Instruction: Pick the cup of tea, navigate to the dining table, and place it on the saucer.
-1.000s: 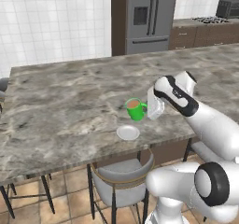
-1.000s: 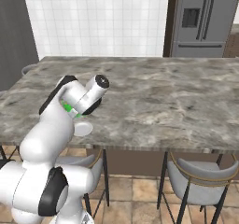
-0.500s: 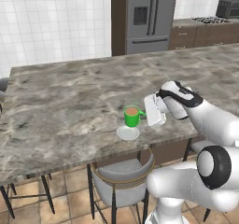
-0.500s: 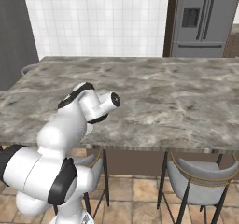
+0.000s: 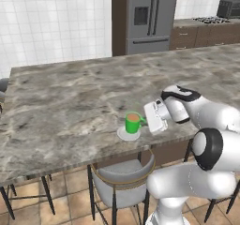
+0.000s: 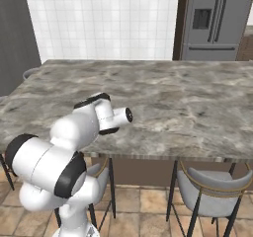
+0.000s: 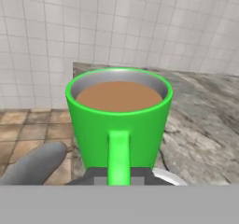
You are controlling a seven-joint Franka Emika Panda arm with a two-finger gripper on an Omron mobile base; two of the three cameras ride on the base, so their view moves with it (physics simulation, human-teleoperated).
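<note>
The cup of tea (image 5: 133, 122) is held upright above the saucer (image 5: 127, 134) near the front edge of the dining table (image 5: 70, 102), its handle (image 5: 142, 121) pointing right toward the gripper (image 5: 149, 119); in the hand view the handle (image 7: 118, 157) faces the camera. One second ago the cup hung above the table beside the saucer; it has since come closer to it. The gripper still grips the handle. A grey chair (image 5: 123, 181) sits tucked below; a refrigerator (image 5: 149, 18) stands behind.
</note>
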